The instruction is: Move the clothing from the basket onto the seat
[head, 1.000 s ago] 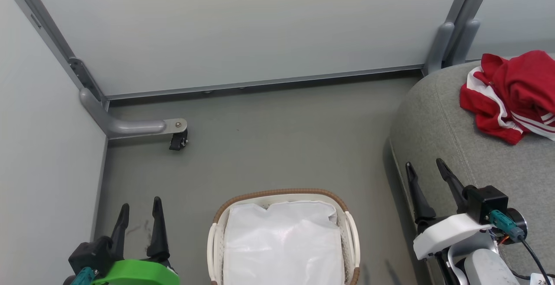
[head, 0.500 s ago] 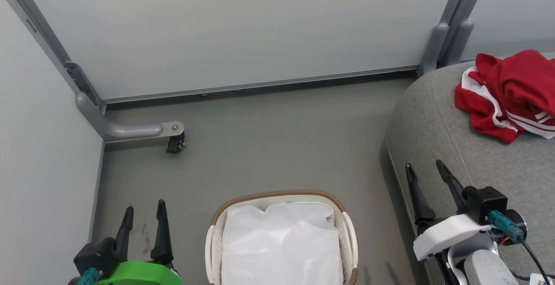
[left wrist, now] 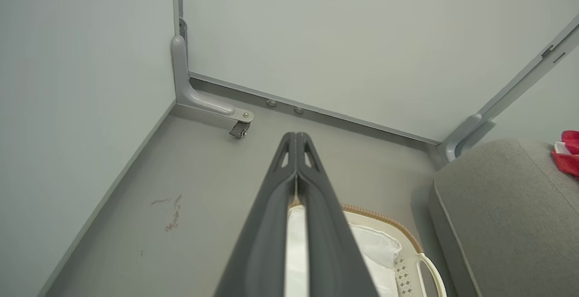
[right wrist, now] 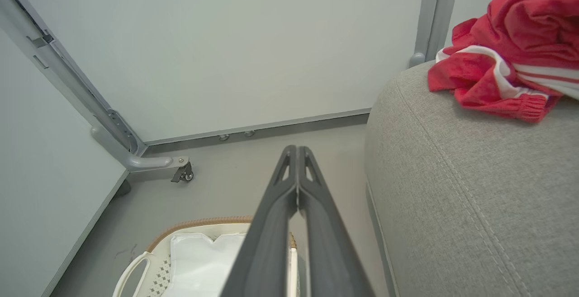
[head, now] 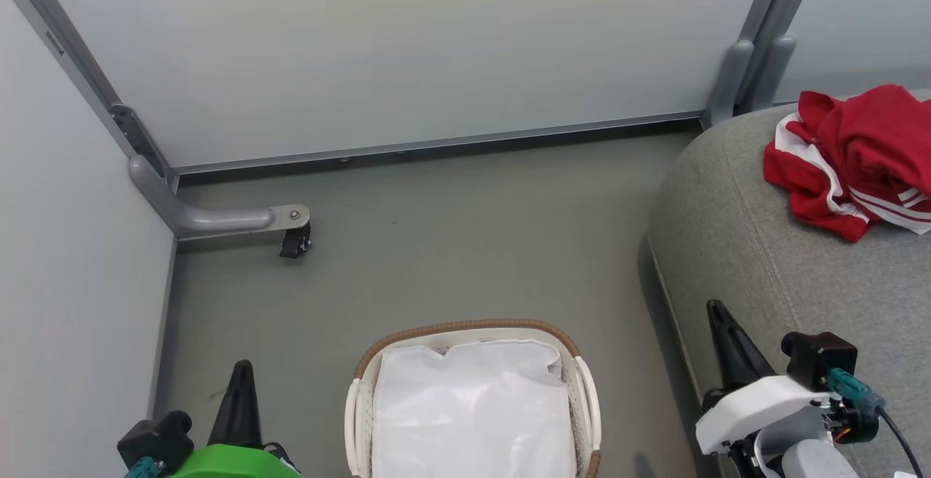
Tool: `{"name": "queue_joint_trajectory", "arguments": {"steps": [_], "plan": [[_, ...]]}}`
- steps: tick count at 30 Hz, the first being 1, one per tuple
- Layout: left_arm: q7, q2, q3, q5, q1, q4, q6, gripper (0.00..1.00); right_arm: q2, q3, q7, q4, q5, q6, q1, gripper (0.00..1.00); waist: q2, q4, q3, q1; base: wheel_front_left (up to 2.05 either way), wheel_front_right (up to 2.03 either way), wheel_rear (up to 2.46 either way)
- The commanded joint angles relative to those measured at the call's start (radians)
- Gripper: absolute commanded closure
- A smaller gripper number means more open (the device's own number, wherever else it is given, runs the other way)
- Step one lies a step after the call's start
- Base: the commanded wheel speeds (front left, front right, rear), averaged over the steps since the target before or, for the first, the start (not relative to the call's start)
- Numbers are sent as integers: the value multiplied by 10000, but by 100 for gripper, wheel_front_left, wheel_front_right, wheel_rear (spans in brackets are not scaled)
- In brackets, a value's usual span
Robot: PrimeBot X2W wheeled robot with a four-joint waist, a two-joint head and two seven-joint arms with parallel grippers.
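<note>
**A:** How many of each?

**B:** One basket (head: 465,327), one seat (head: 764,245) and one heap of red clothing (head: 851,150) with white stripes. I cannot tell how many garments are bunched in that heap. There are two grippers. The left gripper (head: 242,370) is at the lower left and the right gripper (head: 718,309) at the lower right.

**A:** What are the grippers doing?

**B:** On both, the two fingers are pressed together tip to tip with nothing between them. Each wrist view shows its pair meeting along one line.

**A:** Where is the clothing?

**B:** It is on the seat, toward the back near the wall panels (head: 400,49), crumpled, and well apart from the basket.

**A:** What else is around, and is anything in the way?

**B:** A grey bracket (head: 218,217) comes out from the left corner, with one small black caster (head: 294,241) at its end. It stands on the floor (head: 451,245), well apart from the basket. The left wrist view shows faint scuff marks (left wrist: 169,206) on the floor near the left wall. A strip of floor lies between the basket and the seat's rounded corner. In the head view the right gripper lies across the seat's left edge.

**A:** And the basket's contents?

**B:** A white fabric liner (head: 473,405), rumpled, covers the inside up to the brown woven rim.
</note>
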Motion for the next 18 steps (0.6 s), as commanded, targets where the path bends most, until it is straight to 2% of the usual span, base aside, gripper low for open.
{"name": "queue_joint_trajectory", "arguments": {"steps": [1,18], "plan": [[106,19,82,-419,-139,-188,-12,100,-36,-77,111,-199,492,-1,-138,100,0,-3,-6,1,0,0,0],[909,27,427,-3099,-408,-455,-42,100,-62,-337,885,-489,3592,-3,-76,100,0,-25,-71,1,0,0,0]]}}
